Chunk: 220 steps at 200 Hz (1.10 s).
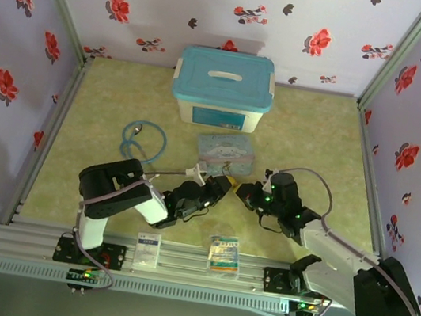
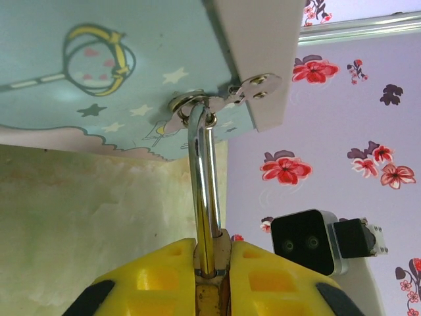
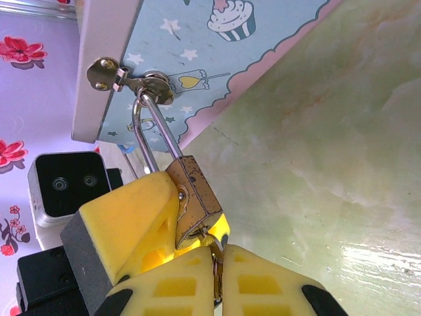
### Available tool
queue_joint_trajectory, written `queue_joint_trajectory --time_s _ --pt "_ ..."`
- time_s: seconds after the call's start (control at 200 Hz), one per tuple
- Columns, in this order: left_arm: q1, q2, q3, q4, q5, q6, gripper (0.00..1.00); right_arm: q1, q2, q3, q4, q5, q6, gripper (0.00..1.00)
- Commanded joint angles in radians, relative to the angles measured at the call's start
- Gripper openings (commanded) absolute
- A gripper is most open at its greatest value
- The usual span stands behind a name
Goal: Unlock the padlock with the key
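The small brass padlock point(image 3: 197, 192) hangs by its thin steel shackle point(image 3: 156, 135) from the hasp point(image 3: 141, 82) of the cartoon tin point(image 1: 226, 151). My left gripper point(image 2: 212, 255) is shut on the padlock body point(image 2: 212, 289), and the shackle point(image 2: 204, 191) runs straight up from its fingers to the hasp point(image 2: 197, 105). My right gripper point(image 3: 219, 255) is shut on the key point(image 3: 216, 258), whose tip sits at the padlock's underside. The key's blade is hidden there. In the top view both grippers meet just in front of the tin, around the padlock point(image 1: 234, 184).
A white box with a blue lid point(image 1: 223, 88) stands behind the tin. A blue stethoscope point(image 1: 143, 141) lies to the left of the tin. Two small packets point(image 1: 224, 253) point(image 1: 148, 246) rest at the table's front rail. Floral walls enclose three sides.
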Motion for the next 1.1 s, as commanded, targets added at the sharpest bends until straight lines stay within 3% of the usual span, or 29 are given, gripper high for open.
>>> queue_joint_trajectory --time_s 0.0,0.37,0.435,0.505,0.815,0.9,1.095 --pt "-0.013 -0.008 -0.009 0.017 0.001 0.009 0.0 -0.019 0.003 0.006 0.024 0.037 -0.012 0.09" --pt "-0.025 -0.007 -0.003 0.02 -0.001 0.01 0.0 -0.018 0.12 -0.018 0.214 0.04 0.06 0.03" --pt "-0.026 -0.007 -0.006 0.02 -0.003 0.009 0.0 -0.018 0.129 -0.01 0.214 0.039 0.059 0.06" --pt "-0.026 -0.006 -0.015 0.022 -0.013 0.014 0.0 -0.018 0.122 -0.006 0.191 0.049 0.048 0.16" --pt "-0.026 0.066 -0.029 0.03 -0.058 -0.025 0.0 -0.018 0.037 -0.017 -0.063 0.105 -0.105 0.24" --pt "-0.024 0.059 -0.033 0.029 -0.065 -0.015 0.0 -0.01 0.015 0.011 -0.15 0.122 -0.218 0.29" --pt "-0.024 0.046 -0.048 0.028 -0.07 -0.002 0.0 0.13 0.013 0.179 -0.508 0.393 -0.568 0.33"
